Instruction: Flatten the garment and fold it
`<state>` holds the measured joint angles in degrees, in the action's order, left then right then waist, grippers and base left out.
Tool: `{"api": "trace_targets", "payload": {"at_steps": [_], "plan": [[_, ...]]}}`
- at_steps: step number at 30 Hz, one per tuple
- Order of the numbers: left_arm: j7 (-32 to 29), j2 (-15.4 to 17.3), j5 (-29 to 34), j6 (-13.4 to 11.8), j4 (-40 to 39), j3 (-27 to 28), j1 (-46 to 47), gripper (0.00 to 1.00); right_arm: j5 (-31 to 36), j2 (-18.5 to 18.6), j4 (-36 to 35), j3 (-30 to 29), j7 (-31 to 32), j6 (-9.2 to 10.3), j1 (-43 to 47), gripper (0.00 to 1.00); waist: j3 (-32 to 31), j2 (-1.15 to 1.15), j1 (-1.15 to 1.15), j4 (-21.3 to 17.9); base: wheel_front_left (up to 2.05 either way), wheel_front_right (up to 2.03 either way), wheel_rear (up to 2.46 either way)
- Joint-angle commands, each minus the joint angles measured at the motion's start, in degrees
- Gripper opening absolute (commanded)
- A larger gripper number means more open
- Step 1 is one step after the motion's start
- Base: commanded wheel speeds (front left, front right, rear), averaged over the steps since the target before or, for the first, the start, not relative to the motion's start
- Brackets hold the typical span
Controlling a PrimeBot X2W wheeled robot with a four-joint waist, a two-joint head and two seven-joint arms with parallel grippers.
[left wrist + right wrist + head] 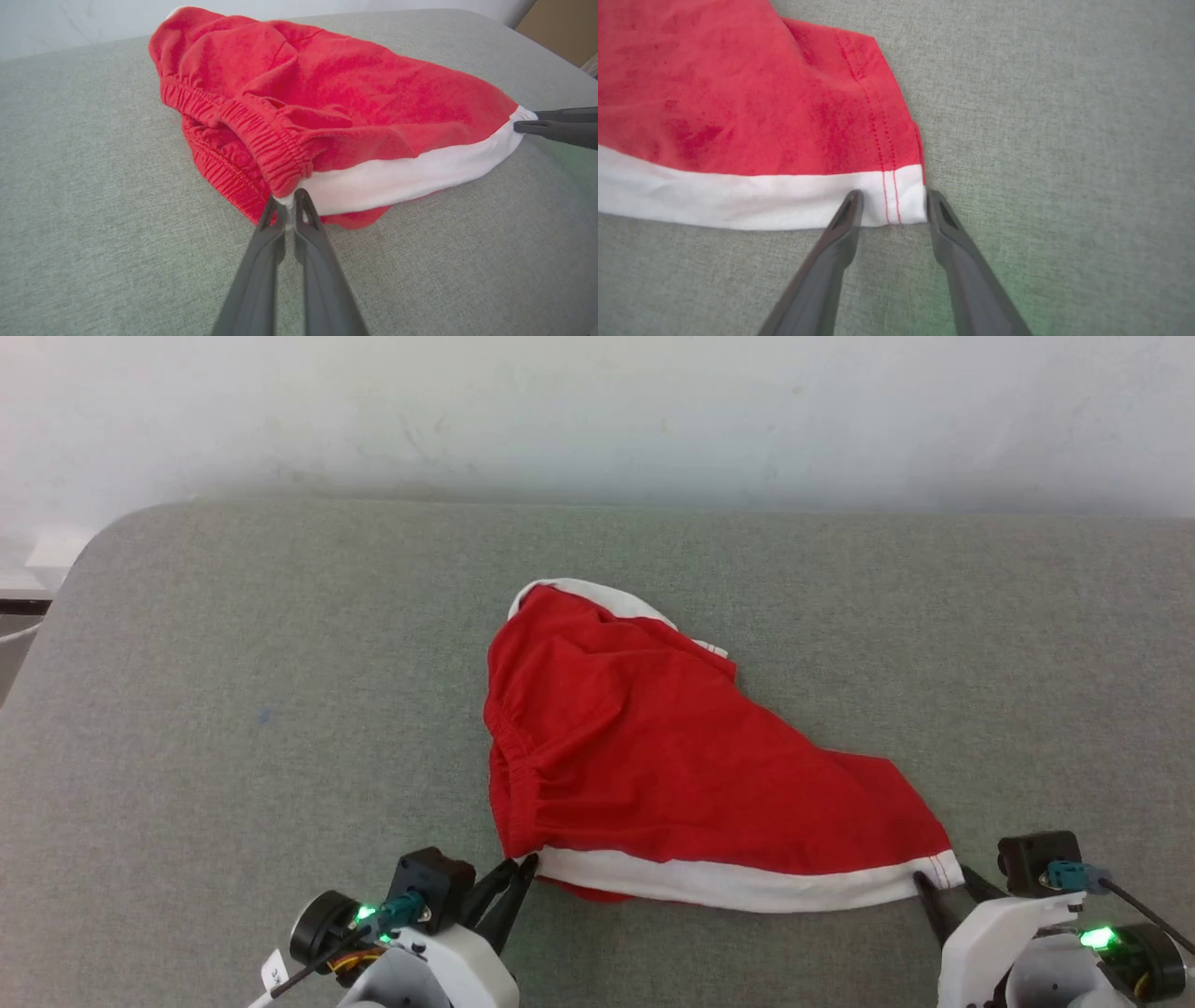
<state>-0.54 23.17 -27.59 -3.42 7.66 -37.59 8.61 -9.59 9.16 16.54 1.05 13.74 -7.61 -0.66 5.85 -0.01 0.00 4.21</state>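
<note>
The garment (653,756) is a pair of bright red shorts with white bands, lying rumpled on the grey padded table (233,663). Its gathered waistband faces left and a white band runs along the near edge. My left gripper (527,868) is shut on the near left corner, where waistband and white band meet (289,196). My right gripper (941,877) stands open at the near right corner. In the right wrist view its fingers straddle the stitched end of the white band (892,198) of the garment (738,107). The red cloth (350,93) bulges upward between the two corners.
The grey table has a rounded far left corner (112,537) and a pale wall (597,411) behind it. Bare grey surface lies to the left, right and far side of the shorts.
</note>
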Motion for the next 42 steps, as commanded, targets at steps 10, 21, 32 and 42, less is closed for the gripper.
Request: {"api": "trace_targets", "payload": {"at_steps": [10, 21, 32, 42], "plan": [[-1.1, 2.4, 0.5, 0.3, -1.4, -0.5, -0.5, 0.00, -2.6, 2.3, -1.9, 1.5, -7.0, 0.12, -0.4, 0.00, -2.6, 0.01, 0.00, -0.4, 0.00, 0.00, 0.00], [-9.0, 12.5, 3.1, 0.5, -16.2, 3.3, 6.4, 0.00, -12.7, 8.7, -21.0, 1.3, -8.6, 0.12, -4.1, 0.00, -6.8, 0.01, 0.00, -2.0, 0.00, 0.00, 0.00], [-17.1, 16.8, 2.0, 2.7, -27.0, 10.8, 24.4, 0.00, -14.3, 11.2, -33.5, -2.0, -0.8, 0.12, -18.5, 0.00, -8.7, 0.01, 0.00, -3.6, 0.00, 0.00, 0.00], [-20.0, 14.7, -0.6, 1.9, -25.2, 13.6, 32.8, 0.00, -10.9, 13.9, -32.6, -2.2, 6.3, 0.12, -32.8, 0.00, -5.3, 0.01, 0.00, -6.5, 0.00, 0.00, 0.00]]}}
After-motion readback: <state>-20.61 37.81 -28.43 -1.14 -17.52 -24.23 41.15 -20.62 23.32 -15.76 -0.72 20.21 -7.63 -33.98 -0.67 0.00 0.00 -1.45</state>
